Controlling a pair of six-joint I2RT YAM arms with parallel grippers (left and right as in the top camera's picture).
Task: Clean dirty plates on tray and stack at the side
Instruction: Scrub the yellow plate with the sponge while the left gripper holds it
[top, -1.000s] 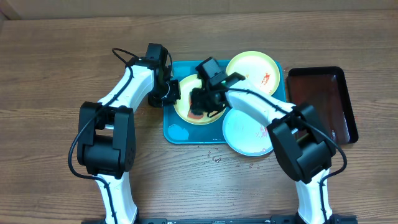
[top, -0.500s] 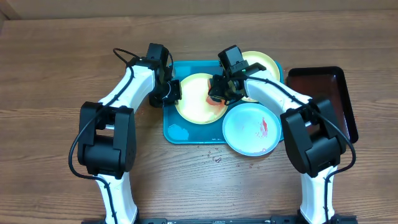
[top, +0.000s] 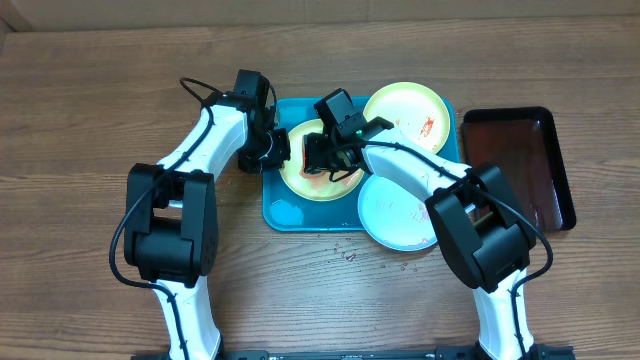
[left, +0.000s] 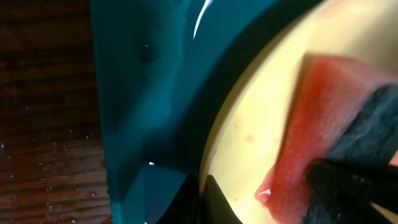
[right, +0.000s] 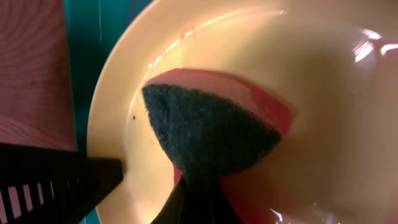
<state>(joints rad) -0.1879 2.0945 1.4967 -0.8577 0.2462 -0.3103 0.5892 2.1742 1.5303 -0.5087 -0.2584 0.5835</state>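
Observation:
On the teal tray (top: 274, 196) a yellow-green plate (top: 300, 178) lies at the left, and my left gripper (top: 276, 150) is shut on its left rim. In the left wrist view the left gripper (left: 200, 202) pinches that plate's rim (left: 214, 149) over the tray (left: 143, 93). My right gripper (top: 318, 160) is shut on a red sponge with a dark scouring face (right: 211, 130), pressed onto the plate (right: 336, 93); the right gripper (right: 198, 202) shows at the bottom edge. A second yellow-green plate (top: 405, 110) with red smears sits at the tray's back right. A pale blue smeared plate (top: 400, 215) overhangs the front right.
A smaller dark tray (top: 520, 165) lies on the wooden table to the right of the teal one. A light blue puddle (top: 288, 212) sits in the teal tray's front left corner. Small specks (top: 346, 255) lie on the table in front of the tray.
My right gripper swept the sponge to the plate's right side half a second ago and has come back to its left half. The left gripper has kept its hold on the rim.

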